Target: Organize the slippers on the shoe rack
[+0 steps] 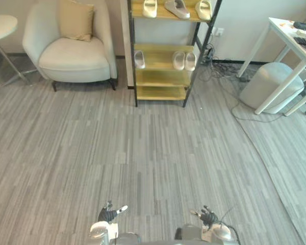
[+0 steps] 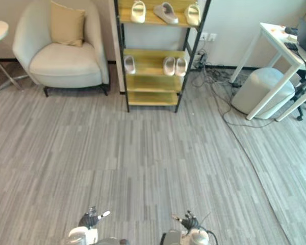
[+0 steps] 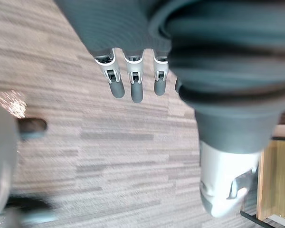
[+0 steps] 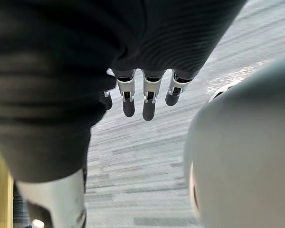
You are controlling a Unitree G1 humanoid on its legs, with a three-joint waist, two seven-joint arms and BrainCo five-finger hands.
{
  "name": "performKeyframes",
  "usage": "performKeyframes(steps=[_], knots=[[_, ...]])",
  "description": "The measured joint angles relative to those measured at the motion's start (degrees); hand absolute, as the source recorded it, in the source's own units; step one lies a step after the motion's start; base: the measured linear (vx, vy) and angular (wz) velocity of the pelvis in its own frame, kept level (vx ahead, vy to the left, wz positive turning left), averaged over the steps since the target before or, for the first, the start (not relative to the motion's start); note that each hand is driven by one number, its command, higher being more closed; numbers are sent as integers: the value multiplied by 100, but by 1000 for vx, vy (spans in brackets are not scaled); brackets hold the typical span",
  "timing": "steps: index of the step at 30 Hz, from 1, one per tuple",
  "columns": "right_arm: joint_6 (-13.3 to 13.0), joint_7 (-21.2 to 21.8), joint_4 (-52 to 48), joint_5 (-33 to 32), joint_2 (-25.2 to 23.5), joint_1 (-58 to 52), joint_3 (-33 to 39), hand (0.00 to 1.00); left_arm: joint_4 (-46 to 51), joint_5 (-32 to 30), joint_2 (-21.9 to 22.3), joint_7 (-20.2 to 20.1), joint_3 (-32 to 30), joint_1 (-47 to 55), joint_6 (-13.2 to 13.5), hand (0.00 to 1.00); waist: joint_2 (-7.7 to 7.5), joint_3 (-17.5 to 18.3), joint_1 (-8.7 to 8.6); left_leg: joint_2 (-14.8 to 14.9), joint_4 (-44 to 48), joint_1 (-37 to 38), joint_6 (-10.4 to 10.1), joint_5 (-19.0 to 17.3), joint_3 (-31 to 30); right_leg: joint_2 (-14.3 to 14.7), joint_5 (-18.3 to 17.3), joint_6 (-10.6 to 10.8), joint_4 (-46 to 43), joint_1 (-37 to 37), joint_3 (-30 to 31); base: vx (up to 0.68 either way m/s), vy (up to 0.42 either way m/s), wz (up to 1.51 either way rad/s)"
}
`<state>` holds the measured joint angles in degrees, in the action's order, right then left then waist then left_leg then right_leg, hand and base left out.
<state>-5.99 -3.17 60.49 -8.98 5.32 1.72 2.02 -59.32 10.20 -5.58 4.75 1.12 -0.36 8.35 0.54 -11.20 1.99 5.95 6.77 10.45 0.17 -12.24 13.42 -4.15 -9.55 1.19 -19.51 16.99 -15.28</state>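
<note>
Black-framed shoe rack with yellow wooden shelves (image 1: 160, 77) stood against the far wall, well apart from both hands. Two cream slippers (image 1: 177, 8) with a grey one between them lay on its top shelf, the middle one askew. A lone white slipper (image 1: 139, 59) and a white slipper pair (image 1: 184, 60) sat on the middle shelf. Left hand (image 1: 108, 214) and right hand (image 1: 208, 217) hung low over grey striped carpet (image 1: 153, 153), fingers loosely straight, holding nothing.

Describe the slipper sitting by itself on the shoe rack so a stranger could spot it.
Find the black-framed wooden shoe rack beside the pale armchair. On its second shelf down, the slipper lies alone at the left end, apart from the pair on the right.
</note>
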Motion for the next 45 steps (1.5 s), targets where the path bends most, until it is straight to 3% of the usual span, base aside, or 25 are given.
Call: performKeyframes(steps=[2, 3, 5, 7, 8, 9, 11, 13, 16, 19, 21, 22, 23, 25, 27, 29, 31, 33, 35, 36, 38, 39, 41, 43, 45], knots=[[1, 0, -93, 2, -22, -96, -16, 0, 2, -18, 0, 1, -16, 68, 3, 0, -105, -13, -44, -42, -26, 332, -308, -174, -79, 73, 1092, 59, 1241, -10, 229, 503, -213, 28], [-1, 4, -99, -11, -59, -180, -14, 0, -9, -29, -37, 1, -56, 135, 2, 0, -258, 22, -75, -117, -48, 591, -553, -334, -234, -4, 1846, -196, 1205, 2, 389, 629, -301, 17], [-7, -1, -104, 4, 72, -4, 6, 0, -118, -110, 213, -3, -330, 161, -12, 0, 141, 82, -133, 290, 140, 646, -752, -356, -384, 276, 1431, -292, 629, 96, 226, 529, -283, 14], [-8, 26, -114, 11, 102, 5, 57, 0, -102, -121, 423, -8, -521, 139, 0, 0, 351, 56, -149, 659, 1386, 125, -825, -311, -690, 524, 1076, -395, 623, -99, 21, 439, -310, 23], [10, 16, -116, 9, 112, -5, 71, 0, -94, -123, 516, -10, -707, 125, -22, 0, 412, 13, -150, 851, 2671, -391, -828, 2, -910, 668, 949, -425, 782, -422, -45, 441, -309, 21], [29, 1, -122, 4, 131, -57, 25, 0, 24, -123, 562, -18, -835, 146, -22, 0, 430, -57, -123, 1059, 3853, -898, -769, 606, -1077, 800, 880, -484, 1024, -807, -38, 428, -248, 12], [29, -33, -187, -15, 64, -118, -2, 0, 226, -115, 541, -7, -899, 161, -6, 0, 358, -166, 20, 1201, 5142, -1563, -872, 235, -1007, 922, 662, -549, 1273, -1525, 7, 393, -209, -4], [27, -32, -221, -52, -70, -164, 6, 0, 391, -95, 445, -5, -786, 161, 30, 0, 161, -141, 123, 916, 4564, -2273, -644, -207, -657, 916, 537, -454, 1693, -2094, 123, 431, -224, -16], [30, -33, -207, -70, -80, -54, 4, 0, 416, -91, 448, 3, -679, 131, 101, 0, 191, -151, 192, 396, 2692, -2672, -543, -191, -624, 896, 493, -404, 1858, -2333, 333, 359, -3, -36], [25, -35, -204, -69, -77, -55, 3, 0, 349, -88, 421, 7, -657, 112, 98, 0, 190, -148, 316, -115, 507, -2532, -415, 762, -627, 777, 256, -232, 1990, -2652, 646, 488, 136, -46], [25, -35, -153, -65, -90, -68, 2, 0, 214, -88, 409, 5, -654, 158, 91, 0, 285, -92, 416, -118, 239, -2377, -186, 1621, -620, 793, -29, -96, 1956, -2909, 869, 539, 195, -45], [34, -39, -63, -64, -212, -62, 1, 0, 182, -71, 268, -2, -668, 150, 88, 0, 21, -81, 426, -290, 410, -2333, -3, 1432, -482, 580, -214, 28, 1820, -2934, 951, 590, 193, -32], [28, -30, -75, -56, -268, -87, -5, 0, 184, -15, 215, 2, -671, 159, 92, 0, -87, -33, 438, -360, 568, -2352, 30, 1155, -443, 470, -352, 135, 1549, -2842, 1006, 475, 153, -17], [28, -24, -59, -40, -313, -86, -10, 0, 174, 11, 211, 2, -662, 159, 86, 0, -121, -16, 469, -394, 813, -2164, 127, 716, -279, 302, -573, 376, 416, -2516, 1131, 356, 138, -31], [27, 7, -49, 6, -346, -128, -40, 0, 73, 5, 148, -2, -439, 169, 56, 0, -136, -12, 443, -585, 634, -1490, 212, 393, -248, 42, -656, 665, -1769, -1802, 1089, 479, 193, -21], [5, 28, -85, 9, -296, -183, -46, 0, -17, 5, 69, -3, -181, 173, 6, 0, -138, 36, 356, -716, 405, -880, 244, 203, -265, -197, -864, 444, -2406, -1388, 717, 499, 133, 20], [-2, 35, -89, 8, -292, -161, -52, 0, -25, 5, 62, 1, -172, 153, 3, 0, -134, 44, 300, -698, 205, -528, 256, 138, -388, -187, -1010, 272, -1972, -1072, 353, 447, 57, 35], [-16, 40, -95, 7, -263, -75, -52, 0, -32, 4, 83, 0, -171, 97, -4, 0, -65, 2, 214, -509, 6, -236, 204, 77, -586, 35, -868, 166, -905, -667, 271, 487, -28, 49], [-20, 38, -96, 5, -229, 11, -52, 0, -35, 2, 100, 0, -171, 132, -17, 0, -33, -34, 126, -366, -101, -18, 114, 25, -666, 171, -171, 198, 247, -437, 341, 491, -63, 42], [-16, 39, -96, 8, -226, 8, -53, 0, -34, 1, 103, 3, -185, 178, -16, 0, -74, -42, 129, -352, -103, 166, -55, -82, -686, 157, 362, 161, 836, -376, 391, 467, -130, 33], [-14, 39, -94, 10, -231, -33, -55, 0, -33, 2, 72, 9, -251, 285, -14, 0, -172, -19, 115, -387, -64, 475, -270, -302, -860, 118, 894, 113, 1177, -413, 566, 504, -192, 53], [-12, 44, -95, 11, -199, -94, -38, 0, -34, -16, 111, 5, -290, 328, -12, 0, -145, 32, 66, -313, 33, 621, -332, -510, -1095, 140, 1518, -96, 964, -461, 663, 569, -249, 77], [-4, 49, -67, 12, -79, -81, 4, 0, -59, -79, 288, -1, -437, 310, 8, 0, 73, 114, 79, 13, 452, 491, -376, -565, -1313, 305, 1183, -256, 759, -522, 349, 555, -249, 71], [-5, 49, -89, 8, -25, -80, 13, 0, -42, -112, 423, -10, -601, 311, -3, 0, 294, 46, 73, 264, 2063, -209, -479, -503, -1346, 505, 1045, -409, 1016, -927, 125, 466, -264, 48], [6, 30, -70, -7, 3, -86, 9, 0, 27, -112, 464, -7, -693, 310, -2, 0, 378, -48, 112, 641, 3821, -923, -799, -346, -1090, 670, 950, -520, 1409, -1590, 18, 397, -206, 20]])
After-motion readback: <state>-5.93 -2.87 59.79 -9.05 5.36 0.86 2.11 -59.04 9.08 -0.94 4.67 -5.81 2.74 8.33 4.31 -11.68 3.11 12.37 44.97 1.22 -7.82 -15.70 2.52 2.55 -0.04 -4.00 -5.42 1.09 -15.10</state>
